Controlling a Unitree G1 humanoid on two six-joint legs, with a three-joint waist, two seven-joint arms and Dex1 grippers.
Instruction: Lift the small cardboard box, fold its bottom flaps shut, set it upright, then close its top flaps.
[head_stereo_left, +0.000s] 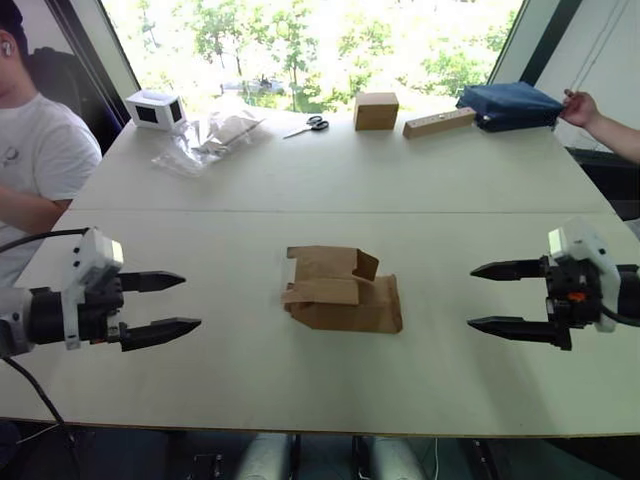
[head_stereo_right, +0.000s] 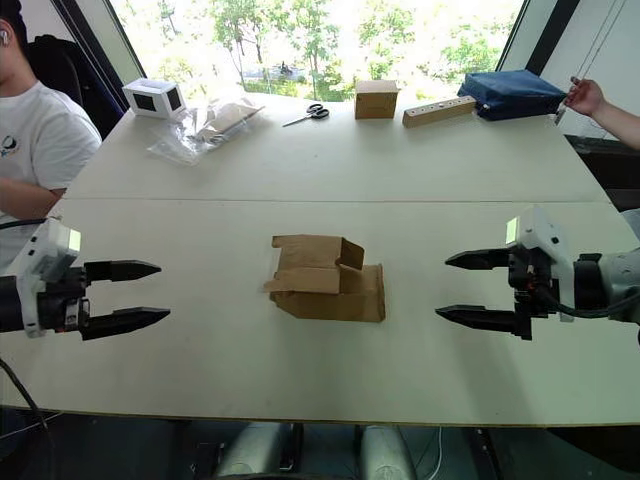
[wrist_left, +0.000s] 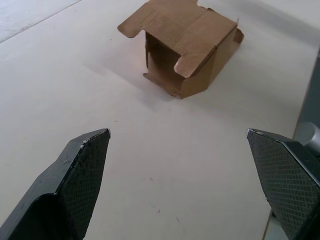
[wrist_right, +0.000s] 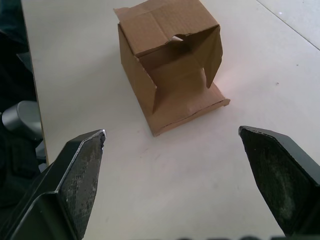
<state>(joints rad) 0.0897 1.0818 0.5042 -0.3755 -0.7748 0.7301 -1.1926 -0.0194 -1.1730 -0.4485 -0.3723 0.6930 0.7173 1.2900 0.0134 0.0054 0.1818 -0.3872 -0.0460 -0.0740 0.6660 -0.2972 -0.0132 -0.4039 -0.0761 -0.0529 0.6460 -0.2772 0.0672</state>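
The small cardboard box (head_stereo_left: 340, 290) lies on its side in the middle of the white table (head_stereo_left: 330, 180), plain brown, with flaps loose at both ends. One open end with splayed flaps (wrist_left: 172, 62) faces my left gripper; the other open end, flaps (wrist_right: 172, 35) also spread, faces my right gripper. Which end is top or bottom I cannot tell. My left gripper (head_stereo_left: 165, 304) hovers open over the table well left of the box. My right gripper (head_stereo_left: 495, 297) hovers open well right of it. Both are empty.
At the far edge stand a closed brown cube box (head_stereo_left: 376, 110), a wooden block (head_stereo_left: 439, 122), scissors (head_stereo_left: 310, 125), clear plastic bags (head_stereo_left: 205, 135), a white device (head_stereo_left: 155, 108) and a blue bag (head_stereo_left: 508, 104). One person sits at the left (head_stereo_left: 35, 150); a hand (head_stereo_left: 580, 106) reaches in at the right.
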